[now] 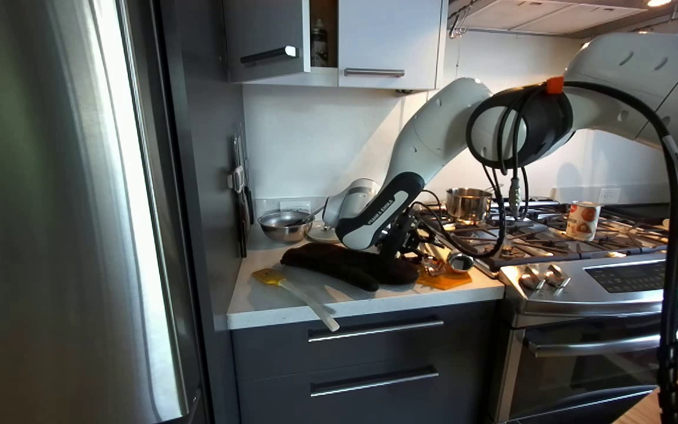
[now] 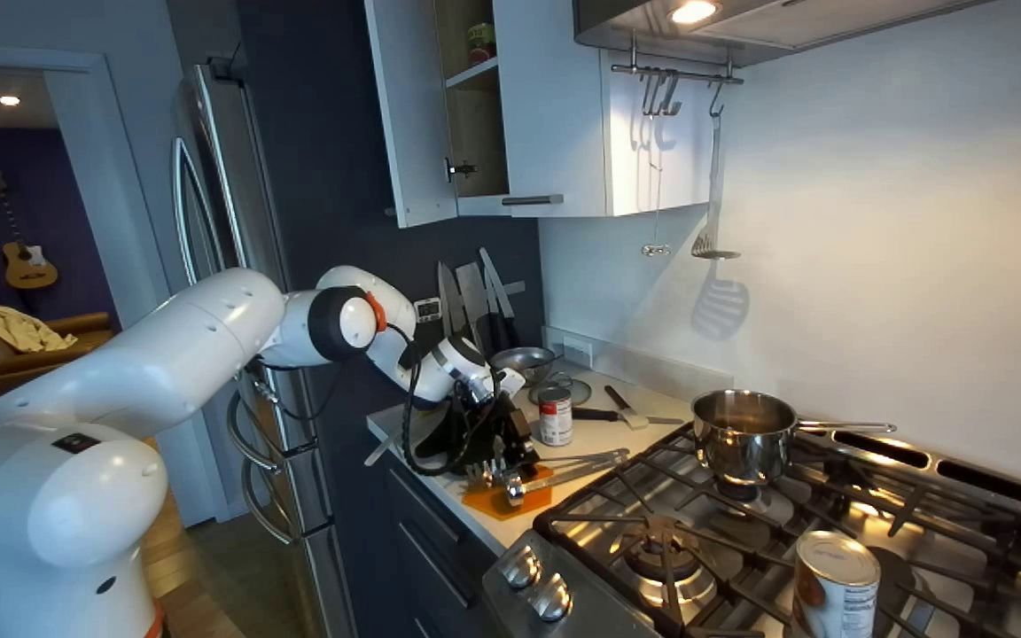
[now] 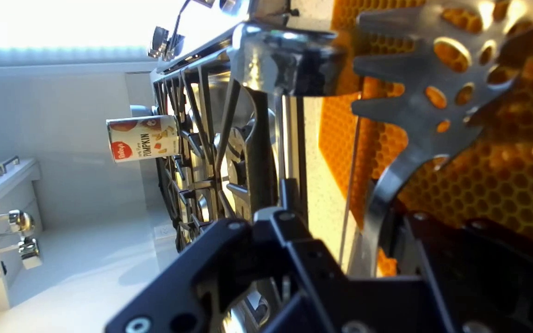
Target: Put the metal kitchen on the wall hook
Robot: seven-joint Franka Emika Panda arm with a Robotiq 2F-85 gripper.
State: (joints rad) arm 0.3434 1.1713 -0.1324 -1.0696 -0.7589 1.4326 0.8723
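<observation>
nearest, at the bottom of the wrist view, the hand [image 3: 345,217] has its fingers apart and, we judge, grips nothing. we suppose the utensil meant is the metal pasta spoon [image 3: 421,122]. to take it well, we should center the gap on its neck, close gently, then lift without its teeth catching the ladle [image 3: 285,60]. the pasta spoon is just in front of the hand: its neck runs between the fingers, nearer to the one at the frame's right, but we cannot tell if they touch. its head is at upper right, over the orange mat [image 3: 516,180]. farthest, in an exterior view, the hooks [image 2: 671,96] hang in the upper part, right of the middle.
</observation>
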